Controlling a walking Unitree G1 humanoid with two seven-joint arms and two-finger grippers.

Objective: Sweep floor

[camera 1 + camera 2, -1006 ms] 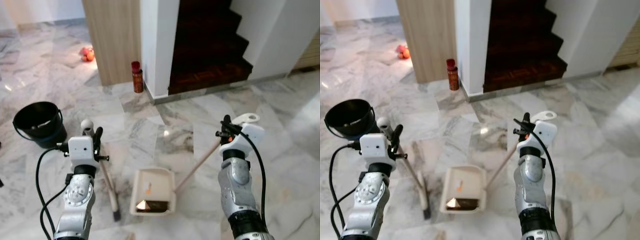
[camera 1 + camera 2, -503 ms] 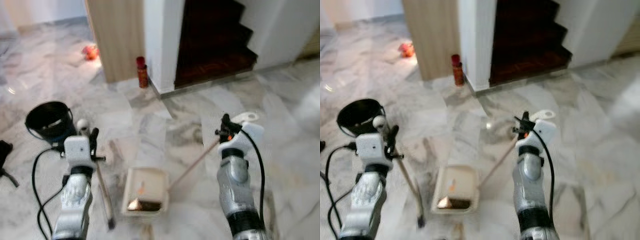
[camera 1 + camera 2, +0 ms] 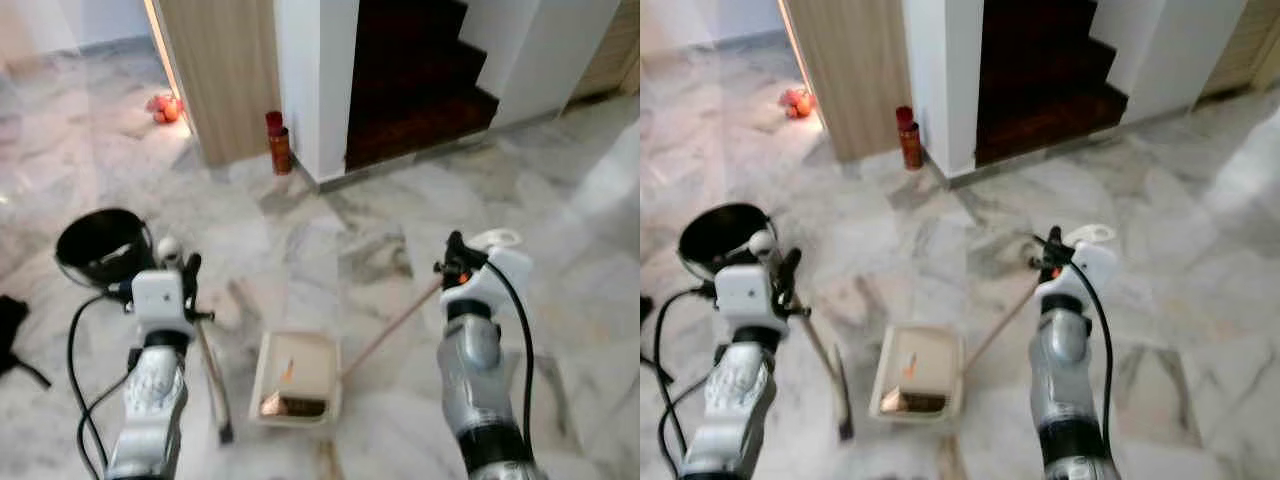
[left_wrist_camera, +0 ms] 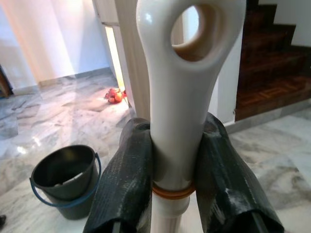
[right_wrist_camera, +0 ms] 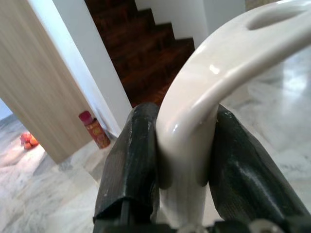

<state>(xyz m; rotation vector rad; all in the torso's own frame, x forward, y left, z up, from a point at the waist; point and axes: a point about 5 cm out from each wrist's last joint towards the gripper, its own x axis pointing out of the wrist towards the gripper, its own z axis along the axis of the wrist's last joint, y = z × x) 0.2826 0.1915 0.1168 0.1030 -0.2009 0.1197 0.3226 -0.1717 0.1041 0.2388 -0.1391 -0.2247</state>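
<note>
My left gripper [image 3: 178, 276] is shut on the white handle of a broom [image 4: 182, 102], whose stick slants down to the bristle head [image 3: 223, 422] on the marble floor. My right gripper [image 3: 455, 260] is shut on the white curved handle [image 5: 209, 77] of a cream dustpan [image 3: 296, 372]; its long stick runs down and left to the pan. The pan lies flat between the two arms with brownish debris [image 3: 290, 404] at its near edge.
A black bucket [image 3: 102, 245] stands at the left. A red bottle [image 3: 276, 141] stands by the white pillar, with a wooden panel [image 3: 215, 70] beside it and dark stairs [image 3: 415, 75] behind. Orange objects [image 3: 164, 107] lie far left. A dark item [image 3: 12, 330] lies at the left edge.
The camera has shifted. Both grippers keep their hold on the broom and dustpan handles; the pan stays between the arms.
</note>
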